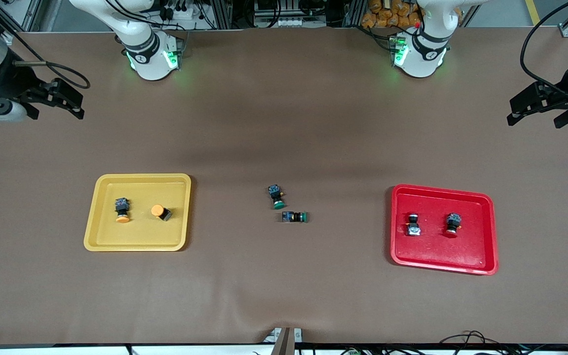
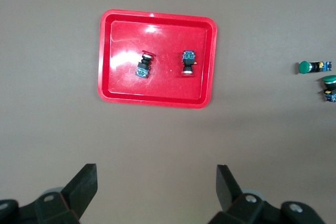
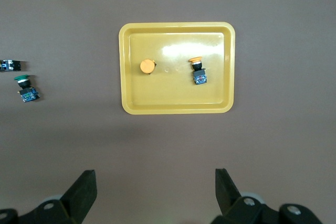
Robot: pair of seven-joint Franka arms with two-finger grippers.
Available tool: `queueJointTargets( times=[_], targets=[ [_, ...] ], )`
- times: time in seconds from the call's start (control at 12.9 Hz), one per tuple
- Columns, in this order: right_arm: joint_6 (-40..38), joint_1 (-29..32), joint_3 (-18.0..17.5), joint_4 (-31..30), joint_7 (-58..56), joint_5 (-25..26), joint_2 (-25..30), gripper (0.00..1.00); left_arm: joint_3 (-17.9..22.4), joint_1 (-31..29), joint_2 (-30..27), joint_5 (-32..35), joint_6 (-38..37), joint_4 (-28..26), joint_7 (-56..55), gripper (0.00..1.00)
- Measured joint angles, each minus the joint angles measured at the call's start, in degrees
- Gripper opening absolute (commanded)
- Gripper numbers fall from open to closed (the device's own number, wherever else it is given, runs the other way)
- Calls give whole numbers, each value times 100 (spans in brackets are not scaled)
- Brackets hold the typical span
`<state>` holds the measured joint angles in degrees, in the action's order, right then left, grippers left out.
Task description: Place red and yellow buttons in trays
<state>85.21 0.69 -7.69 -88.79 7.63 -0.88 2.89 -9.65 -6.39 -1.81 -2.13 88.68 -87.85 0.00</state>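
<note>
- Presently, the two yellow buttons [image 1: 123,209] [image 1: 159,212] are lying inside the yellow tray [image 1: 97,207], apart from one another, one tipped on its side and one showing its cap to the camera.
- The two red buttons [image 1: 413,224] [image 1: 452,223] are lying inside the red tray [image 1: 487,236], side by side but not touching.
- Judging from this layout, the sorting is appearing complete; no red or yellow cap is sitting on the bare table [image 1: 284,296].
- The right gripper [image 1: 69,101] is hovering with jaws spread wide and empty, high over the table on the yellow tray's side, farther from the front camera than that tray.
- The left gripper [image 1: 535,111] is hovering likewise, wide and empty, high over the table on the red tray's side.
- For a clean finish, both arms are best kept clear of the trays, so that no finger is nudging a rim or a settled button.
- Two green buttons [image 1: 277,196] [image 1: 294,216] are resting on the table between the yellow tray and the red tray, close together; these are not belonging in either tray.
- Nothing is standing between either gripper and its tray.
</note>
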Motion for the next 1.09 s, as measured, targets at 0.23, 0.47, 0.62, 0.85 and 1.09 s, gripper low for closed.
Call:
queueJointTargets(
  times=[0.23, 0.47, 0.62, 0.85, 1.09],
  targets=[
    [115, -4, 157, 39, -86, -43, 0, 100, 0, 0, 2, 0, 0, 0, 0, 100],
    [126, -12, 231, 59, -317, -45, 0, 100, 0, 0, 4, 0, -2, 0, 0, 100],
    [126, -24, 250, 59, -379, -46, 0, 100, 0, 0, 6, 0, -2, 0, 0, 100],
    [128, -51, 250, 59, -381, -46, -1, 100, 0, 0, 7, 0, -2, 0, 0, 100],
    [132, -58, 250, 59, -382, -46, -2, 100, 0, 0, 7, 0, -2, 0, 0, 100]
  ],
)
